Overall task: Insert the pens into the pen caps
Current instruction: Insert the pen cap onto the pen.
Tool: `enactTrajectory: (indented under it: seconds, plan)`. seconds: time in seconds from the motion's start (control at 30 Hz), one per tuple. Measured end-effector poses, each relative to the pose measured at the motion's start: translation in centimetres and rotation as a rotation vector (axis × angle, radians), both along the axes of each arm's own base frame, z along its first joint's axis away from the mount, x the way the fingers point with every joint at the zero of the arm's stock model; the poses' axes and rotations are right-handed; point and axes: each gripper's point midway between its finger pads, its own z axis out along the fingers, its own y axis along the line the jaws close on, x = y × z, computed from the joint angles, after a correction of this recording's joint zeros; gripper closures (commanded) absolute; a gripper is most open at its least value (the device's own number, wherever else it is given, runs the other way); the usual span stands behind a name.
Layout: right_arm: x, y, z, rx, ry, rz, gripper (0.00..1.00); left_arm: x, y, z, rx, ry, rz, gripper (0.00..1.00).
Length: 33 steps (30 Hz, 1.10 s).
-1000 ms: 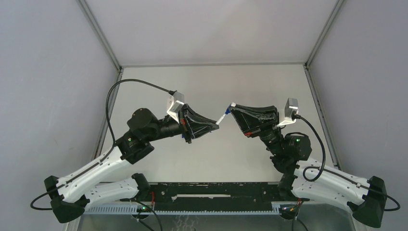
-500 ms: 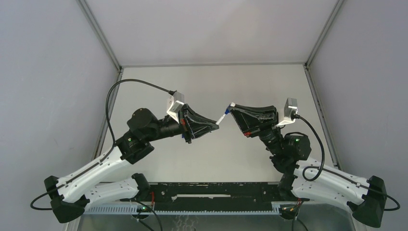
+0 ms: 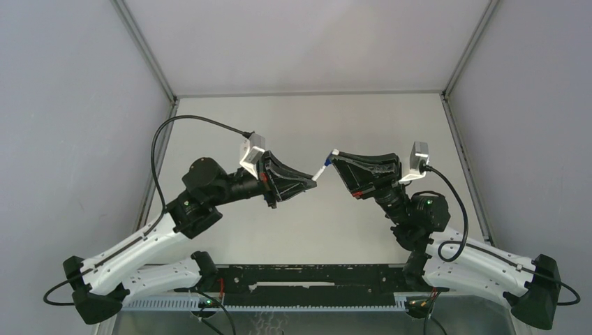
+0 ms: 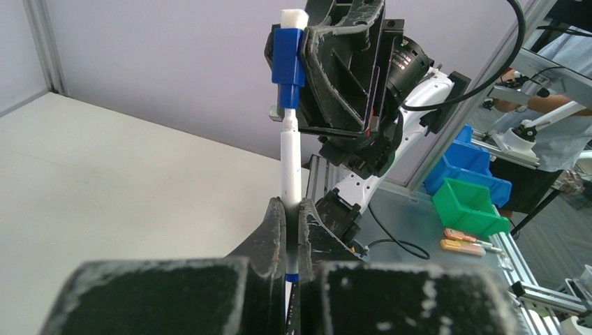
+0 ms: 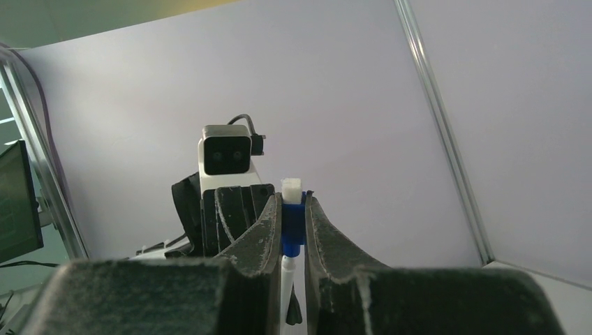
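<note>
A thin white pen (image 4: 290, 167) stands up from my left gripper (image 4: 286, 209), which is shut on its lower end. Its upper tip sits in the mouth of a dark blue pen cap (image 4: 287, 59) with a white end plug. My right gripper (image 5: 293, 202) is shut on that cap (image 5: 293, 227), and the pen (image 5: 287, 279) hangs below it between the fingers. From above, the left gripper (image 3: 314, 180) and right gripper (image 3: 334, 155) meet tip to tip over the table's middle, joined by the pen (image 3: 322, 169). No other pens or caps show.
Both arms are raised above the pale table (image 3: 307, 118), with grey walls on three sides. A black rail (image 3: 307, 276) runs along the near edge. Beyond the cell stand a green bin (image 4: 469, 202), a blue bin (image 4: 475, 160) and a person.
Both grippers have barely moved, with pen and cap still joined. Neither grip has changed.
</note>
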Motion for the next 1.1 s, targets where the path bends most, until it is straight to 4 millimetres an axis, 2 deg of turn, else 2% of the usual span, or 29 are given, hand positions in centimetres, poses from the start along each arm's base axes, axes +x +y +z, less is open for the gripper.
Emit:
enactTrajectory:
  seconds: [0.63, 1.1]
  plan:
    - [-0.13, 0.67, -0.47, -0.023, -0.006, 0.021, 1.00, 0.12, 0.09, 0.10, -0.004, 0.001, 0.010, 1.00]
    - [-0.24, 0.98, 0.09, -0.012, -0.023, 0.034, 0.98, 0.29, 0.39, 0.71, -0.025, 0.004, 0.030, 1.00]
